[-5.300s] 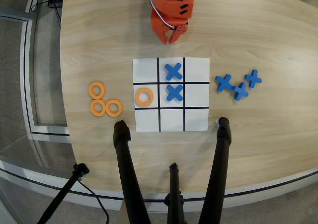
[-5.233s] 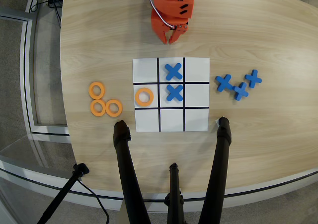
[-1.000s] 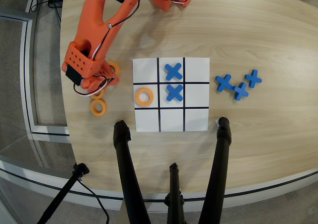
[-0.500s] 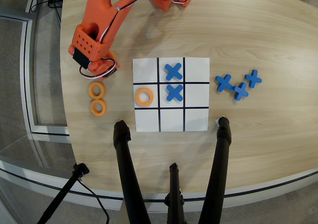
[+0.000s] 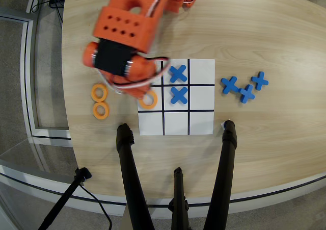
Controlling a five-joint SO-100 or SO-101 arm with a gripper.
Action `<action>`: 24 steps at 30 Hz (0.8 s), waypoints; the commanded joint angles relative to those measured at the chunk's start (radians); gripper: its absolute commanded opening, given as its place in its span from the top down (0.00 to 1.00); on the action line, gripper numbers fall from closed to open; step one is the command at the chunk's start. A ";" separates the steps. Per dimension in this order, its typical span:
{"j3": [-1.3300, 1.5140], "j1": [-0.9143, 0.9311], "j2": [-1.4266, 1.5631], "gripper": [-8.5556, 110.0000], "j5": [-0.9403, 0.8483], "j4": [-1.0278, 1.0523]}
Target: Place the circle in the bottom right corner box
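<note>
Overhead view: arm (image 5: 133, 28) reaches in from the far edge and hangs over the grid's (image 5: 176, 97) left side, motor housing blurred. Gripper tip is hidden under the arm body, fingers are together, but can't tell if clamped on anything.

A ring (image 5: 148, 100) lies in the mid-left cell, partly covered by the arm, just at its tip; whether fingers touch it can't be told. Two more rings (image 5: 99, 92) (image 5: 101, 110) sit on bare table left of the grid, just beside each other. Two crosses (image 5: 178, 73) (image 5: 179, 95) fill the far-centre and centre cells; three spare crosses (image 5: 245, 86) cluster to the right, off the sheet.

Target cell (image 5: 201, 123), near-right corner in this view, is empty, as is the whole near row.

Handling, as a guess: ring looks like foam, so v. light, soft, a bit squashy, not fragile, prob. grippy rather than slick. Best hold: one finger through the hole, other outside, pinching the band; or squeeze across the outer edge, lightly. Being flat, fingers need to go right down to the paper, which may drag the sheet. Carry path should skirt the centre cross.
</note>
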 commanded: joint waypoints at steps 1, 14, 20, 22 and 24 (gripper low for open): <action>0.072 -0.104 0.041 0.93 0.006 -0.040; 0.402 -0.084 -0.046 0.93 0.026 -0.416; 0.413 -0.080 -0.084 0.93 0.026 -0.443; 0.417 -0.075 -0.094 0.93 0.026 -0.456; 0.422 -0.071 -0.106 0.93 0.026 -0.476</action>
